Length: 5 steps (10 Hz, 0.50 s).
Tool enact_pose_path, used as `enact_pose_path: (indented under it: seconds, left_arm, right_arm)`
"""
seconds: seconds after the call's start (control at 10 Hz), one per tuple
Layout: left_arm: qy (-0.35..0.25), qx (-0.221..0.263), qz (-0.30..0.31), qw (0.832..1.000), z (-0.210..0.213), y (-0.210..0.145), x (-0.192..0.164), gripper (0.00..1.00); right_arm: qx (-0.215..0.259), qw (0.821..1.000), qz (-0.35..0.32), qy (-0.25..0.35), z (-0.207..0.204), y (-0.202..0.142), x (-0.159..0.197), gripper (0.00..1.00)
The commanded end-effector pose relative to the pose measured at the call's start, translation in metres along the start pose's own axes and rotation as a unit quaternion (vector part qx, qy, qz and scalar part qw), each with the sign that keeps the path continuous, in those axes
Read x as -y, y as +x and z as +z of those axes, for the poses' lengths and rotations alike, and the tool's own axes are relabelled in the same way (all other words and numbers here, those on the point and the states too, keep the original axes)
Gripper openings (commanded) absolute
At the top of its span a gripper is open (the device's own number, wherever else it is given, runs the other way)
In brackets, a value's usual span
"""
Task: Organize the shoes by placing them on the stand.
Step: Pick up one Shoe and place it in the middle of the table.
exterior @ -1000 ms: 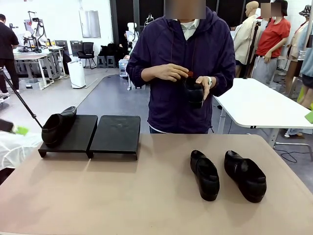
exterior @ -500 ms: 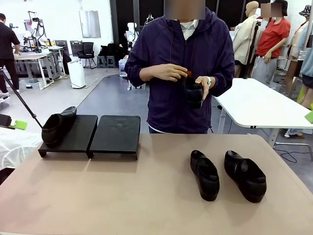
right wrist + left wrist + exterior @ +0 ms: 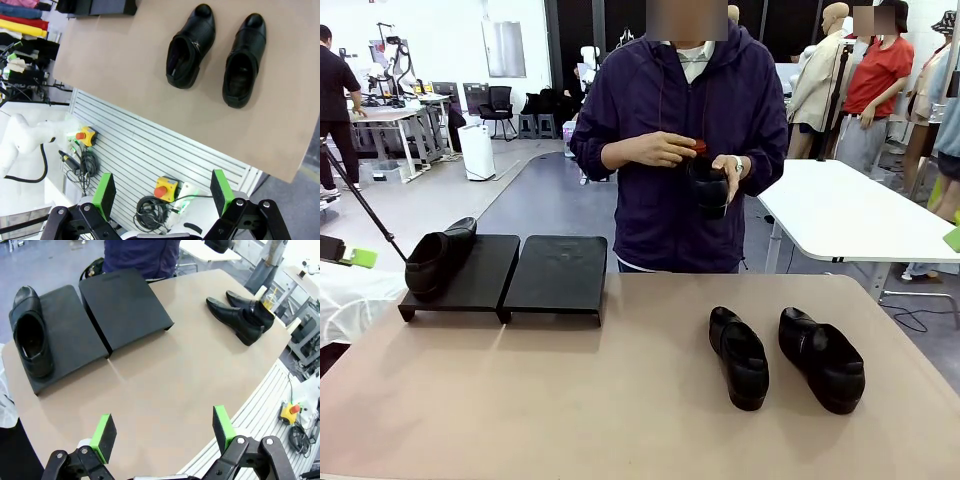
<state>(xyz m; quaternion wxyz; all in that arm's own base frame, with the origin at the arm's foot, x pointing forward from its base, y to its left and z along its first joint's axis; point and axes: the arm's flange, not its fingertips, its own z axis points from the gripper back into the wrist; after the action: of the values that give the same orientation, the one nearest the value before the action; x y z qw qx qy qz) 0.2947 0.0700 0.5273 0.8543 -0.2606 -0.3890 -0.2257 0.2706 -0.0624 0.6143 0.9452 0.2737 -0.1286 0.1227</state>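
The stand (image 3: 557, 272) is two low black platforms side by side at the table's far left. One black shoe (image 3: 438, 258) lies on the left platform, toe towards the person. Two more shoes (image 3: 738, 357) (image 3: 822, 358) lie side by side on the tan table at the right. Across the table the person holds another shoe (image 3: 708, 188) in one hand at chest height. My left gripper (image 3: 162, 431) hangs open and empty above the table's near left, looking at the stand (image 3: 125, 302) and its shoe (image 3: 31, 332). My right gripper (image 3: 162, 192) is open and empty, high up, short of the two shoes (image 3: 191, 47) (image 3: 243, 60).
The person stands against the table's far edge. A white table (image 3: 850, 215) stands behind at the right. Below the table's near edge the right wrist view shows a slatted base with emergency stop buttons (image 3: 164, 187) and cables.
The person has shifted slightly to the left with the shoe in hand. Both grippers stay open; the left one has barely moved.
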Motion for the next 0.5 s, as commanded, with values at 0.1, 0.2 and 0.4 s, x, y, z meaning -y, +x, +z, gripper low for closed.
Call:
enact_pose_path:
  seconds: [0.1, 0.2, 0.4]
  left_arm:
    - [0.001, -0.005, -0.003, 1.000, 0.0007, -0.0033, 0.0015, 1.00]
    - [0.001, -0.005, -0.003, 1.000, 0.0007, -0.0033, 0.0015, 1.00]
    - [0.001, -0.005, -0.003, 1.000, 0.0007, -0.0033, 0.0015, 1.00]
  right_arm:
    - [-0.003, 1.000, 0.004, -0.003, 0.0034, 0.0005, 0.0006, 1.00]
    - [-0.003, 1.000, 0.004, -0.003, 0.0034, 0.0005, 0.0006, 1.00]
    - [-0.003, 1.000, 0.004, -0.003, 0.0034, 0.0005, 0.0006, 1.00]
